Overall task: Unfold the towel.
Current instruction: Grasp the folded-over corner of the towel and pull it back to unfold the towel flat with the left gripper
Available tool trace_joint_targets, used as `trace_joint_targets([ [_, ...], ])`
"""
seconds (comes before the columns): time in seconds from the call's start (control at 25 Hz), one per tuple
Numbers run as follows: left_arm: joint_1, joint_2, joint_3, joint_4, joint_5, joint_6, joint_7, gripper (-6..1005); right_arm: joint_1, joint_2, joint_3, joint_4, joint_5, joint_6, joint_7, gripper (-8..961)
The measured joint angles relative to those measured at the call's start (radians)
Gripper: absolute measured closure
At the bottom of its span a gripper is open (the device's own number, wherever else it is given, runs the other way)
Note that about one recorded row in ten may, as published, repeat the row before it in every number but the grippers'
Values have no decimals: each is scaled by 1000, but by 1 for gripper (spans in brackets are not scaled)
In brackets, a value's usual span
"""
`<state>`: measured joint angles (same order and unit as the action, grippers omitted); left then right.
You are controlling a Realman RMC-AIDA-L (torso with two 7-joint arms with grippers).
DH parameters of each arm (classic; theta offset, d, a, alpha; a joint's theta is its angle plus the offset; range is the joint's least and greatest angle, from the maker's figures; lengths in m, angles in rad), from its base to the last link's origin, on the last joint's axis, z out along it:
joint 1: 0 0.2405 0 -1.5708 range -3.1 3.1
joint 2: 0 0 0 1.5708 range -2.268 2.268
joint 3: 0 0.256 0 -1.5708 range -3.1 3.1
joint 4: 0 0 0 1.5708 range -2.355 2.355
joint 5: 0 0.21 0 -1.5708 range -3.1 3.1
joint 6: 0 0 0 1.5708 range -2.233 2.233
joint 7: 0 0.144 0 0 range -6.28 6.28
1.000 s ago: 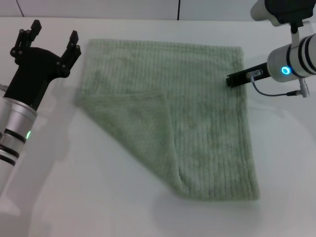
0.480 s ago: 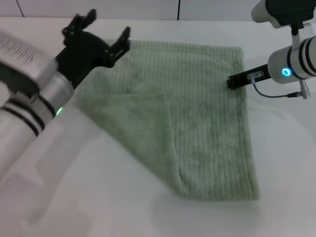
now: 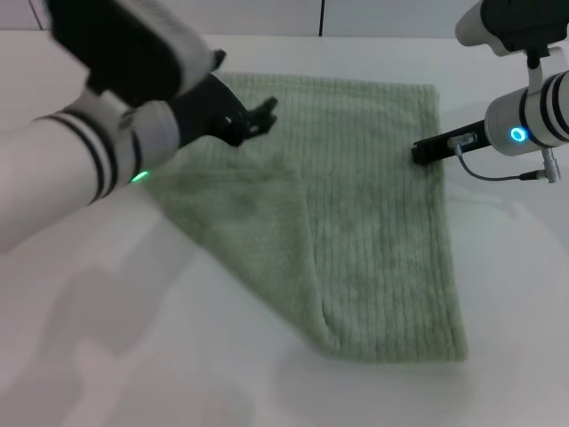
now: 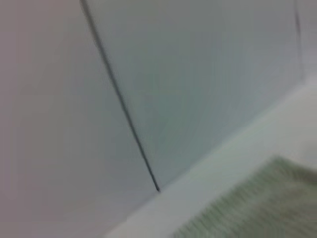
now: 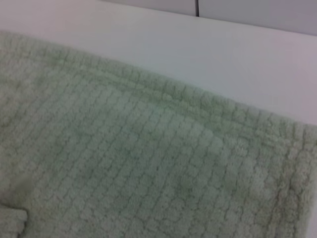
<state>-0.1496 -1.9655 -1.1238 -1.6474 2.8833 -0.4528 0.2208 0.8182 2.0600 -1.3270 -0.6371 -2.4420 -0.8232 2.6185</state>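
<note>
Head view: pale green towel [image 3: 356, 213] spread flat on white table [image 3: 178, 356], its near-left corner folded over onto itself in a triangular flap. Left gripper [image 3: 244, 120] stretched in from the left above the towel's far-left part, black fingers apart. Right gripper [image 3: 431, 149] low at the towel's right edge, finger spacing impossible to tell. Left wrist view: grey wall panel, table edge, one ribbed towel corner [image 4: 257, 203]. Right wrist view: close on towel's hemmed edge [image 5: 148, 148] against the table [image 5: 198, 49].
</note>
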Motion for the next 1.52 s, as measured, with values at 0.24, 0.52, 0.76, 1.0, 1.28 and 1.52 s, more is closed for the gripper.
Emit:
trace_joint_targets([
  [0.24, -33, -71, -55, -52, -5, -209, 130, 188, 1, -1, 0, -5, -1, -1, 0, 954],
  [0.52, -221, -101, -104, 38, -145, -425, 213, 188, -6, -2, 2, -8, -1, 0, 0, 954],
  [0.76, -337, -105, -98, 196, -143, -405, 189, 189, -17, 1, -2, -45, -1, -14, 0, 954],
  [1.0, -331, -105, -92, 190, -139, -400, 195, 189, -29, 4, 1, -78, -1, -38, 5, 954],
  [1.28, -344, -106, -84, 213, -138, -410, 190, 189, -31, 6, -3, -76, 0, -45, 8, 953],
  [1.52, -354, -106, -74, 227, -137, -407, 192, 189, -32, 6, -6, -70, 0, -39, 8, 953],
])
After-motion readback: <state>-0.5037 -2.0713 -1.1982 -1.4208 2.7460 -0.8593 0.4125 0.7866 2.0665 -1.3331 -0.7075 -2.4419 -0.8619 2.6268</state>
